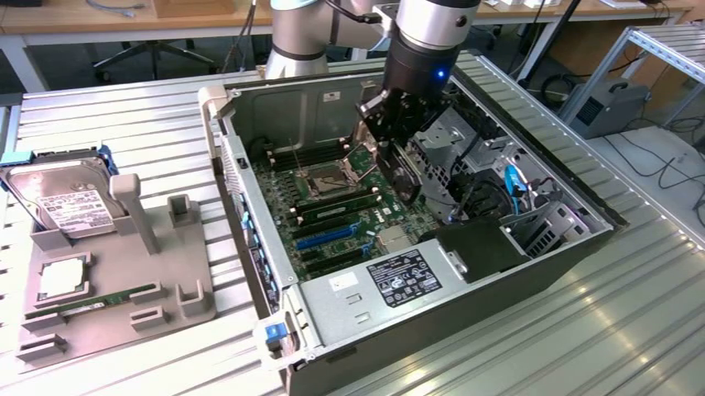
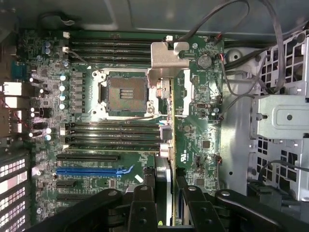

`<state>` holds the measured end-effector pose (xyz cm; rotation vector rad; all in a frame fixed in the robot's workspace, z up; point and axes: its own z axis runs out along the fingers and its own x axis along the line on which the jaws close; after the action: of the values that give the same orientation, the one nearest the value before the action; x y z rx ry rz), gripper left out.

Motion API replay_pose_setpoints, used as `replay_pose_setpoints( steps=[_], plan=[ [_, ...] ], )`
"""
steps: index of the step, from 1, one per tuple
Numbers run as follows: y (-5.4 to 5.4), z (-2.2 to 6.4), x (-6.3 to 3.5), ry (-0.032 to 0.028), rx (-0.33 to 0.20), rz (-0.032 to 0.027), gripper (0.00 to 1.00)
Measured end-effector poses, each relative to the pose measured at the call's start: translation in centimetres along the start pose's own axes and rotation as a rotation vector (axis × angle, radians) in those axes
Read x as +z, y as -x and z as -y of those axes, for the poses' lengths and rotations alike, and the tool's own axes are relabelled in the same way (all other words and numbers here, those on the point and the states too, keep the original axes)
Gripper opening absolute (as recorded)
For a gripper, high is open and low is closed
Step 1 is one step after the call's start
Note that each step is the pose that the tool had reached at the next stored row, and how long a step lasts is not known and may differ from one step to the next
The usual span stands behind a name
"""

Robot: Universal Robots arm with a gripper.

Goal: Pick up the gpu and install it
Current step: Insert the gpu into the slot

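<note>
The gripper (image 2: pixel 167 195) is seen clenched on the gpu (image 2: pixel 166 140), which is held edge-on between its fingers, just beneath it, over the motherboard (image 2: pixel 198 121) inside the open computer case (image 1: pixel 529 272).

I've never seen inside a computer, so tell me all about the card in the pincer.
The gpu is a thin flat card: dark board, silver metal bracket at one end. It stands on edge, gripped by the pincer, inside the open case above the motherboard. It seems not yet seated in a slot; only the pincer touches it.
</note>
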<state>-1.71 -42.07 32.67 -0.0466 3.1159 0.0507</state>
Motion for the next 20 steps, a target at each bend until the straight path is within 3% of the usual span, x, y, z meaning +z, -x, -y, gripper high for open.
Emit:
replay_pose_setpoints(
  steps=[20],
  plan=[
    [0.0,0.0,0.0,0.0013,-0.098,-0.0032,0.27]
  ],
)
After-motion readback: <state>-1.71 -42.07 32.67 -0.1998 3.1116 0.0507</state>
